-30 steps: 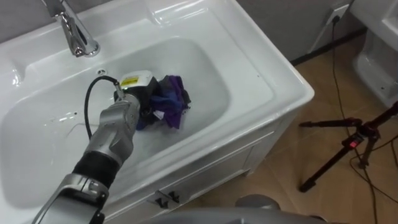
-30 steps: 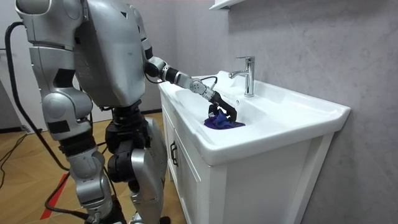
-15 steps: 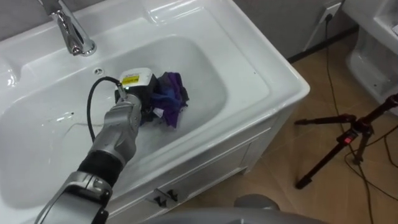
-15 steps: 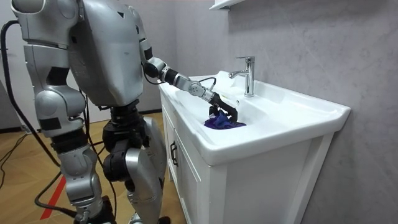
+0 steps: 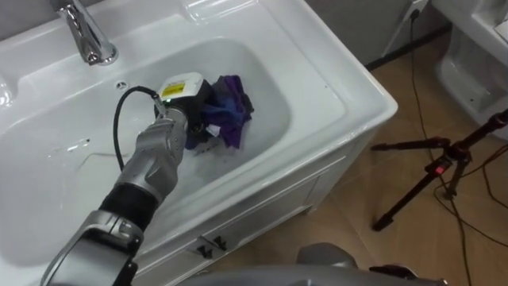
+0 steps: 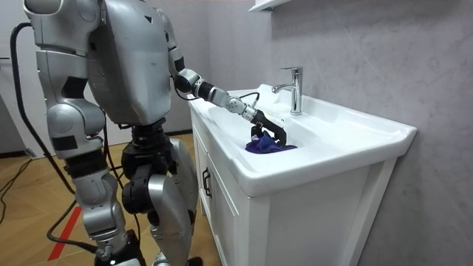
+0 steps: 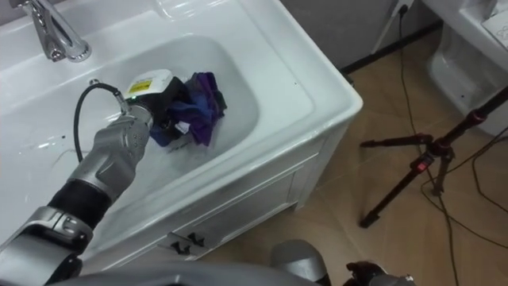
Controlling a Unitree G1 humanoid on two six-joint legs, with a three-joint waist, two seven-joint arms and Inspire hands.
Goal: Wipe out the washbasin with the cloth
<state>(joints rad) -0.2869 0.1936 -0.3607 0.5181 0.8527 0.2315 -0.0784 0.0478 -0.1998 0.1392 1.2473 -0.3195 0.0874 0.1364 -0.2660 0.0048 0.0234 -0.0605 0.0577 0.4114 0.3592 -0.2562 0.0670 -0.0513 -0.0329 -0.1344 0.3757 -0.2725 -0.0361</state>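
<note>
**Around one hand, a basin laid out**

The robot's left hand sits inside the basin, set down on a cloth that bunches beneath its fingers and spills out just to its right. Behind the hand and off to its left, the tap stands on the back ledge, and a small hole lies between tap and hand. In front of the hand and below it, the cabinet carries the basin. Well to the hand's right, down on the floor, a tripod stands, with a toilet behind it.
</note>
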